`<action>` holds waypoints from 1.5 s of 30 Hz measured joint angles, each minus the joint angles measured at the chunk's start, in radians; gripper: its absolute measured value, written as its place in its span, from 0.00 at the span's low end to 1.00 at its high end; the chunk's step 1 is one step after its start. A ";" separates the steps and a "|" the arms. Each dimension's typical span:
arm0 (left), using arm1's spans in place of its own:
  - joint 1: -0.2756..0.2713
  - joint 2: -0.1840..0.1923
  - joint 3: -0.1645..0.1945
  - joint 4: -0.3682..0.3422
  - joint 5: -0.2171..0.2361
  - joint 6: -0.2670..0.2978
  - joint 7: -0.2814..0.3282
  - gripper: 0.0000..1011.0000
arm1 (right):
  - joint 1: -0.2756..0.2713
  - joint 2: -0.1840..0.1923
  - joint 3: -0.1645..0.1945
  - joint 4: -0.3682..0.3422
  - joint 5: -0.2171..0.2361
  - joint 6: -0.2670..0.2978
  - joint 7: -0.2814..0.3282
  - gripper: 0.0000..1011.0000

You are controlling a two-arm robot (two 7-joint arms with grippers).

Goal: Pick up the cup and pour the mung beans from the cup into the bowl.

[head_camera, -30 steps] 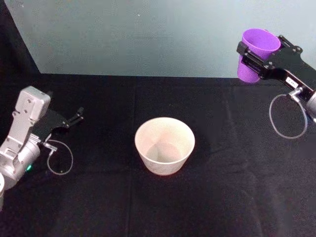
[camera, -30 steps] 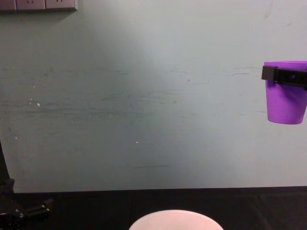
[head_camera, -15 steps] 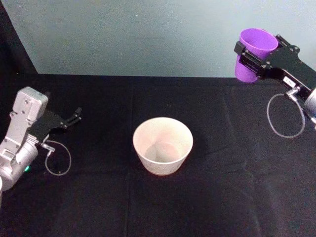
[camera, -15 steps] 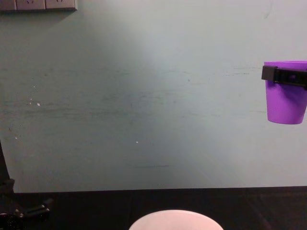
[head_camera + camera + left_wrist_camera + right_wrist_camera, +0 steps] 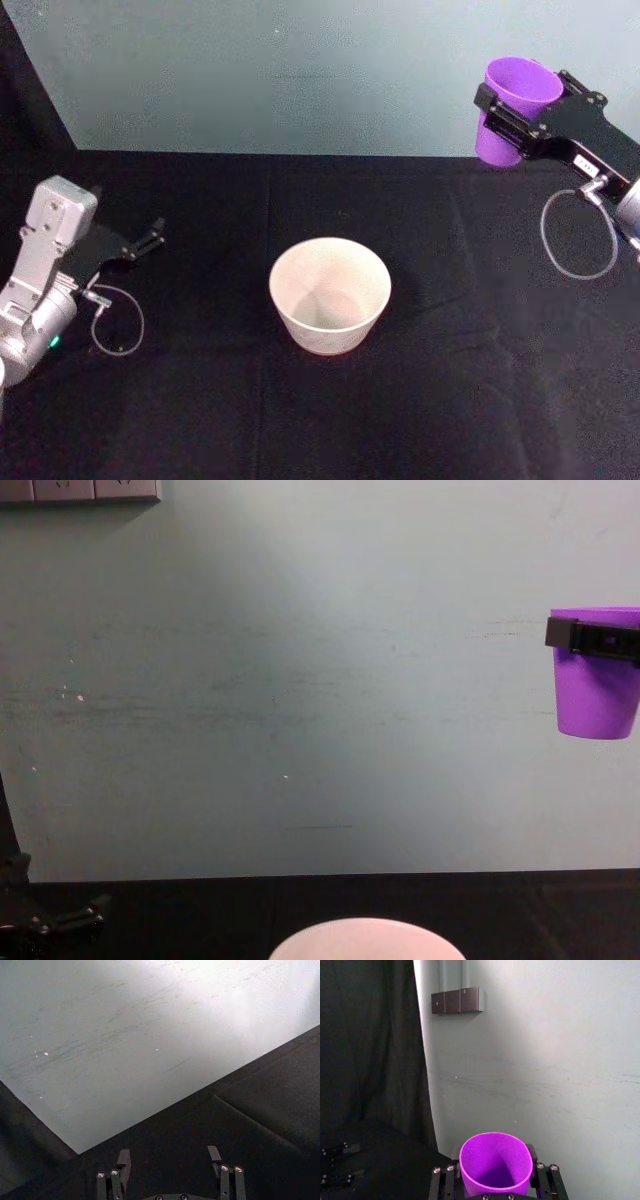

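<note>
1. Purple plastic: the cup [image 5: 520, 85] is upright and high above the black cloth [image 5: 450, 400], well to the right of and beyond the bowl [image 5: 325, 335].
2. Right gripper [image 5: 508, 118]: closed around the cup just below its rim, carrying it.
3. Left gripper [image 5: 150, 240]: parked low, well to the left of the bowl, with fingers apart and nothing between them.
4. Hazard: tipping before the cup is above the bowl would likely scatter the contents on the cloth. The smooth taper might also slide in the clamp once tilted.
5. Views: the chest view gives the cup's side, level and clear of the table. The right wrist view looks into the cup, where no beans can be made out. The head view gives the inside of the bowl, which looks empty.
</note>
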 joint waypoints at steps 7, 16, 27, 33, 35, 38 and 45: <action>0.000 0.000 0.000 0.000 0.000 0.000 0.000 0.99 | 0.000 0.000 0.000 0.000 0.000 0.000 0.000 0.73; 0.000 0.000 0.000 0.000 0.000 0.000 0.000 0.99 | 0.007 0.003 -0.012 0.016 0.004 -0.013 0.010 0.73; 0.000 0.000 0.000 0.000 0.000 0.000 0.000 0.99 | 0.116 -0.023 -0.106 0.130 -0.013 -0.017 0.039 0.73; 0.000 0.000 0.000 0.000 0.000 0.000 0.000 0.99 | 0.157 -0.049 -0.159 0.195 -0.047 -0.018 0.039 0.73; 0.000 0.000 0.000 0.000 0.000 0.000 0.000 0.99 | 0.163 -0.050 -0.179 0.214 -0.079 -0.032 0.038 0.73; 0.000 0.000 0.000 0.000 0.000 0.000 0.000 0.99 | 0.165 -0.043 -0.200 0.225 -0.121 -0.049 0.037 0.73; 0.000 0.000 0.000 0.000 0.000 0.000 0.000 0.99 | 0.171 -0.011 -0.263 0.231 -0.284 -0.107 0.038 0.73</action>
